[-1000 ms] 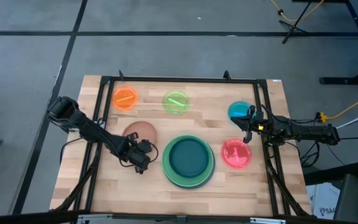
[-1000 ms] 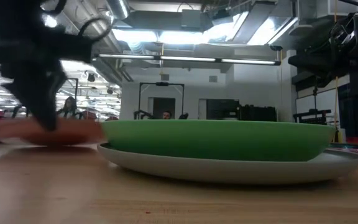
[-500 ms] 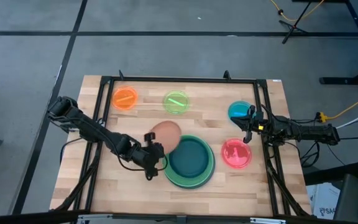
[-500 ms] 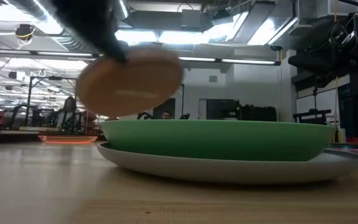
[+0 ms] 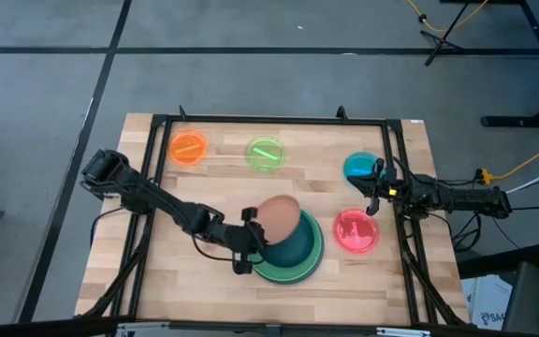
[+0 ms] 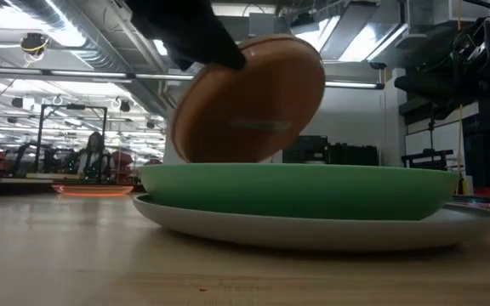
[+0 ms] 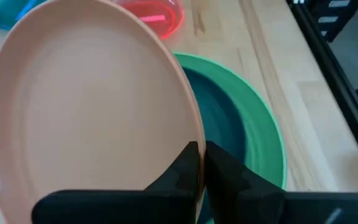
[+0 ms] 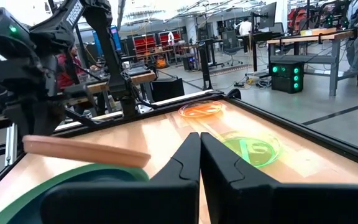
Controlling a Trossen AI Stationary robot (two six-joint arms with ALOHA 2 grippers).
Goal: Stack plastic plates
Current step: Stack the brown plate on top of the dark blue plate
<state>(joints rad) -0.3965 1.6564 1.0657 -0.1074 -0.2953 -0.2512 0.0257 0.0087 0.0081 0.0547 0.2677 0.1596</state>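
Brown plate (image 5: 278, 217) tilts in left claw (image 5: 248, 245) above teal plate (image 5: 294, 249).

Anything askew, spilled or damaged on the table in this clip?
Only the brown plate is off level: the left end effector holds it by its rim, tilted, in the air above the dark teal plate in the stack. No spill or damage shows. The right end effector waits near the blue plate.

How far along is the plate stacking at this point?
Done: the dark teal plate sits in the green plate. In hand: the left pincer holds the brown plate, tilted above that stack. Left: orange, lime, blue and pink-red plates lie separate.
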